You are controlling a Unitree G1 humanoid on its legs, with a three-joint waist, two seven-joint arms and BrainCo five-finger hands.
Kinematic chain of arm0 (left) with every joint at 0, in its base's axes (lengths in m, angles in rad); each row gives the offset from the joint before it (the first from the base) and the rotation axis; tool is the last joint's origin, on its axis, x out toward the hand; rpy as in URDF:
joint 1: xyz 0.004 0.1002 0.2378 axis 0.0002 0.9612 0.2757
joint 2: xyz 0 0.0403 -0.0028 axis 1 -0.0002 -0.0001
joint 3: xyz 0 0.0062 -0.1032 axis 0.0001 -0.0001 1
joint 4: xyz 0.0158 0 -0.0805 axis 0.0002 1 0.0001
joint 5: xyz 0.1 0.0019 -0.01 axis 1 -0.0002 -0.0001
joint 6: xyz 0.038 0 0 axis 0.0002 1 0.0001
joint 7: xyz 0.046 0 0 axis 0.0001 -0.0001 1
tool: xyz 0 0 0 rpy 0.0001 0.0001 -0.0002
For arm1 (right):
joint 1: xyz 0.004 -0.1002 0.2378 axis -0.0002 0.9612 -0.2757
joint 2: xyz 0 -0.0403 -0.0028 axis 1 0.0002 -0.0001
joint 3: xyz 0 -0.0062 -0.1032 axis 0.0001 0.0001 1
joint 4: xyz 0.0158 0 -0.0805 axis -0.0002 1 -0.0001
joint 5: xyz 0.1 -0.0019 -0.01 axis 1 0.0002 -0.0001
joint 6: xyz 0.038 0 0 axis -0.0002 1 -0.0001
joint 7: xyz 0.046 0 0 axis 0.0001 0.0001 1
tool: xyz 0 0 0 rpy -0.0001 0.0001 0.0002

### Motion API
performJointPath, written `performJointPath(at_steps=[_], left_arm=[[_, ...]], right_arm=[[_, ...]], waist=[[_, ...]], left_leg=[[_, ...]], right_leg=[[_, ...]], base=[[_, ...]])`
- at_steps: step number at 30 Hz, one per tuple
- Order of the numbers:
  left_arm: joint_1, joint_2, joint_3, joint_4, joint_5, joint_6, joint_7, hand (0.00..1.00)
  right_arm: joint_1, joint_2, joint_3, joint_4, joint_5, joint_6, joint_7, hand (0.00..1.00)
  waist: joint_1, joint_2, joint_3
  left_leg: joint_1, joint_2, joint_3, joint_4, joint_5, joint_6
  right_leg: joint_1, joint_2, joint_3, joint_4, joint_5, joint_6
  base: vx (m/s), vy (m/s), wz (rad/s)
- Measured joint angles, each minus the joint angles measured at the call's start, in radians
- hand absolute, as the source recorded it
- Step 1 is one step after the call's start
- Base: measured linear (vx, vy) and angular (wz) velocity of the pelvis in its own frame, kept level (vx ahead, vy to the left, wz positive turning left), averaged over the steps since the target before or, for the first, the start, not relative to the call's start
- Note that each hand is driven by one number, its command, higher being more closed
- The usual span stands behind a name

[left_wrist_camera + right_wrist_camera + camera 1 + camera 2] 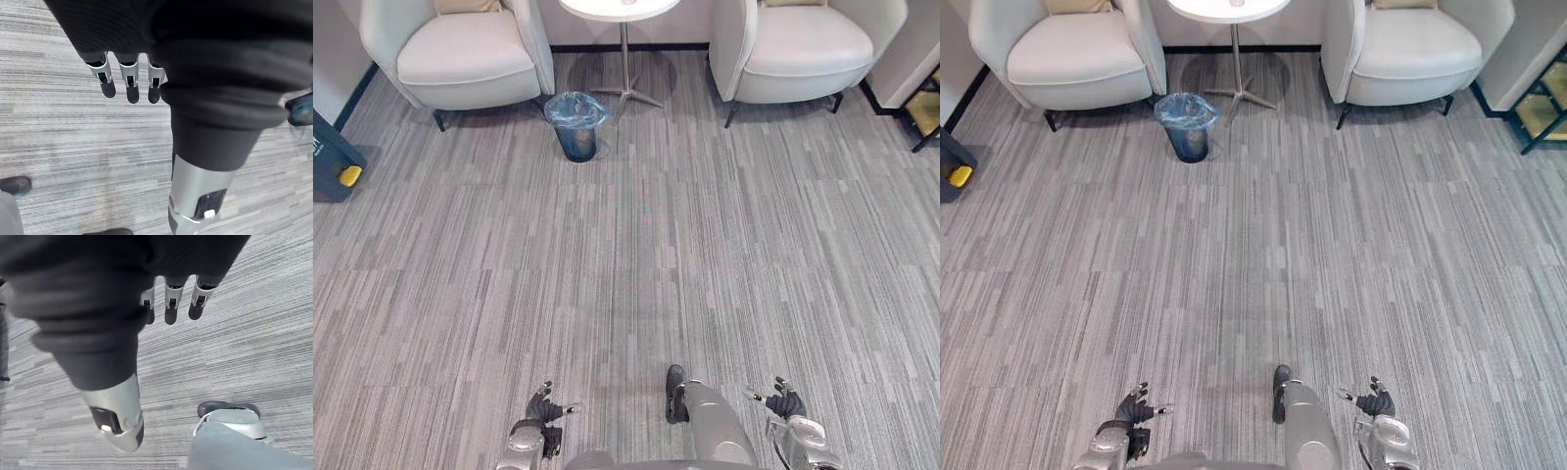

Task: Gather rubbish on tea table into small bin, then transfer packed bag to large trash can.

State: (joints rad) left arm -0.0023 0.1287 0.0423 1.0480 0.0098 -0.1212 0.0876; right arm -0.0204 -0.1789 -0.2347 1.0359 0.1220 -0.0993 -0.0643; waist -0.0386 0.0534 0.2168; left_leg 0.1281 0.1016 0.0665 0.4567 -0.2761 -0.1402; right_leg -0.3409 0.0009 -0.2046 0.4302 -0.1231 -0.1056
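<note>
- Silver, dark-tipped fingers (132,88) of the left hand (540,409) hang loosely open with the thumb apart from them. They hold nothing and touch nothing, and only the floor lies beyond them.
- The right hand (786,403) is low at the robot's right side. Its fingers (170,308) are likewise relaxed and spread, empty and clear of any surface.
- Grey striped carpet floor (636,255) stretches wide and bare from the hands to the furniture, giving open room on both sides.
- The small dark round bin (576,132) stands on the carpet at the far end, left of centre and well apart from both hands. It is lined with a clear blue plastic bag (576,106) folded over its rim, and its mouth is open.
- Just beside the bin, to its right, stands the thin metal pedestal (625,59) of the round white tea table (619,8). The view's upper edge cuts off the tabletop, so what lies on it cannot be told.
- A pale cushioned armchair (470,54) stands left of the table, and a second pale armchair (808,49) stands right of it.
- A dark box with a yellow part (331,157) sits at the left edge.
- A black-framed shelf (928,108) sits at the right edge.
</note>
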Motion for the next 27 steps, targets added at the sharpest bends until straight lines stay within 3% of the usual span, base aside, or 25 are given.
performJointPath(at_steps=[1,3,5,8,11,13,14,15,16,17,19,20,21,22,23,24,25,27], left_arm=[[0.003,-0.011,0.020,0.000,0.000,0.001,0.000,0.00],[0.026,-0.022,0.041,-0.035,0.000,0.001,-0.001,0.00],[0.033,-0.033,0.041,-0.061,0.000,0.001,0.000,0.00],[0.023,-0.050,0.041,-0.076,0.000,0.001,0.001,0.00],[0.019,-0.051,0.037,-0.079,-0.003,-0.001,0.002,0.00],[0.027,-0.052,0.028,-0.073,-0.003,-0.001,0.002,0.00],[0.025,-0.049,0.028,-0.063,-0.002,0.000,0.002,0.00],[0.023,-0.041,0.030,-0.058,-0.003,0.000,0.003,0.00],[0.022,-0.033,0.029,-0.058,-0.003,0.000,0.004,0.00],[0.014,-0.020,0.028,-0.058,-0.003,-0.001,0.004,0.00],[0.010,-0.023,0.027,-0.055,-0.003,0.000,0.004,0.00],[0.013,-0.025,0.016,-0.051,-0.003,0.001,0.005,0.00],[0.012,-0.021,-0.005,-0.039,-0.003,0.002,0.005,0.00],[0.012,-0.019,-0.014,-0.035,-0.003,0.003,0.005,0.00],[0.011,-0.018,-0.025,-0.035,-0.003,0.004,0.005,0.00],[0.013,-0.013,-0.035,-0.034,-0.003,0.004,0.005,0.00],[0.015,-0.012,-0.037,-0.030,-0.003,0.004,0.005,0.00],[0.010,-0.011,-0.035,-0.023,-0.004,0.005,0.006,0.00]], right_arm=[[0.007,0.004,0.003,-0.003,0.005,0.000,0.000,0.00],[0.029,0.019,0.008,-0.020,0.024,-0.001,0.000,0.00],[0.033,0.022,0.007,-0.046,0.035,-0.004,-0.001,0.00],[0.022,0.029,0.000,-0.047,0.043,-0.003,-0.002,0.00],[0.012,0.043,-0.006,-0.034,0.046,-0.002,-0.005,0.00],[0.011,0.035,-0.004,-0.023,0.046,-0.002,-0.013,0.00],[0.011,0.036,-0.003,-0.018,0.046,-0.001,-0.017,0.00],[0.012,0.044,0.001,-0.014,0.046,0.000,-0.020,0.00],[0.012,0.047,0.004,-0.011,0.045,-0.001,-0.020,0.00],[0.008,0.052,0.006,-0.002,0.045,-0.001,-0.020,0.00],[0.008,0.052,0.004,-0.001,0.043,-0.002,-0.020,0.00],[0.009,0.056,0.007,0.001,0.041,-0.002,-0.019,0.00],[0.013,0.063,0.011,0.002,0.039,-0.002,-0.018,0.00],[0.016,0.067,0.012,0.002,0.033,-0.002,-0.018,0.00],[0.022,0.070,0.018,0.002,0.030,-0.002,-0.016,0.00],[0.026,0.075,0.023,0.002,0.024,-0.002,-0.013,0.00],[0.029,0.074,0.032,0.006,0.024,-0.002,-0.011,0.00],[0.024,0.070,0.047,0.014,0.023,-0.002,-0.007,0.00]], waist=[[-0.003,0.005,0.003],[0.013,0.001,0.007],[0.030,-0.009,0.011],[0.059,-0.001,0.013],[0.059,-0.019,0.022],[0.067,0.003,0.012],[0.075,0.004,0.013],[0.085,-0.006,0.004],[0.087,-0.022,0.002],[0.086,-0.051,-0.001],[0.086,-0.064,-0.011],[0.083,-0.068,-0.014],[0.078,-0.071,-0.015],[0.076,-0.071,-0.016],[0.075,-0.066,-0.016],[0.075,-0.065,-0.015],[0.068,-0.063,-0.014],[0.051,-0.046,-0.007]], left_leg=[[-0.064,0.030,-0.015,0.179,0.052,0.000],[-0.187,0.122,0.048,0.546,0.059,0.008],[-0.266,0.160,0.097,0.617,0.048,0.027],[-0.408,0.154,0.137,0.487,0.021,0.060],[-0.436,0.042,0.149,0.071,0.042,0.046],[-0.417,-0.014,0.124,-0.254,0.161,0.051],[-0.410,-0.014,0.112,-0.265,0.225,0.072],[-0.409,-0.030,0.105,-0.238,0.285,0.117],[-0.420,-0.042,0.102,-0.205,0.281,0.131],[-0.440,-0.064,0.111,-0.133,0.221,0.157],[-0.421,-0.084,0.132,-0.098,0.155,0.175],[-0.377,-0.097,0.146,-0.113,0.126,0.177],[-0.323,-0.117,0.145,-0.134,0.101,0.183],[-0.294,-0.124,0.145,-0.145,0.089,0.186],[-0.238,-0.127,0.145,-0.157,0.068,0.197],[-0.171,-0.129,0.143,-0.179,0.059,0.204],[-0.129,-0.130,0.134,-0.195,0.058,0.205],[-0.054,-0.104,0.130,-0.219,0.059,0.204]], right_leg=[[0.074,0.015,-0.010,-0.048,-0.007,-0.006],[0.258,0.049,-0.010,-0.155,-0.020,-0.026],[0.330,0.051,0.007,-0.202,-0.031,-0.035],[0.422,0.042,0.041,-0.279,-0.031,-0.026],[0.493,-0.010,0.053,-0.339,-0.048,0.010],[0.524,-0.013,0.081,-0.363,-0.081,0.056],[0.532,-0.014,0.096,-0.361,-0.095,0.068],[0.545,-0.030,0.120,-0.353,-0.128,0.089],[0.548,-0.042,0.123,-0.340,-0.146,0.102],[0.537,-0.072,0.136,-0.286,-0.177,0.118],[0.474,-0.102,0.198,-0.114,-0.194,0.145],[0.403,-0.118,0.231,0.081,-0.179,0.224],[0.329,-0.134,0.251,0.276,-0.142,0.344],[0.293,-0.138,0.251,0.367,-0.137,0.353],[0.231,-0.145,0.224,0.498,-0.145,0.326],[0.181,-0.148,0.173,0.558,-0.172,0.265],[0.154,-0.149,0.132,0.558,-0.196,0.218],[0.088,-0.127,0.046,0.472,-0.227,0.161]], base=[[0.49,-0.229,0.22],[0.50,-0.209,0.03],[0.30,-0.113,-0.17],[0.32,-0.013,-0.27],[0.37,0.116,-0.11],[0.40,0.197,-0.30],[0.42,0.235,-0.44],[0.35,0.177,-0.33],[0.44,0.178,-0.23],[0.47,0.164,-0.08],[0.48,0.207,-0.17],[0.58,0.268,-0.20],[0.58,0.243,-0.12],[0.59,0.182,-0.04],[0.50,0.090,0.00],[0.51,0.063,0.11],[0.41,0.016,0.18],[0.54,-0.064,0.12]])
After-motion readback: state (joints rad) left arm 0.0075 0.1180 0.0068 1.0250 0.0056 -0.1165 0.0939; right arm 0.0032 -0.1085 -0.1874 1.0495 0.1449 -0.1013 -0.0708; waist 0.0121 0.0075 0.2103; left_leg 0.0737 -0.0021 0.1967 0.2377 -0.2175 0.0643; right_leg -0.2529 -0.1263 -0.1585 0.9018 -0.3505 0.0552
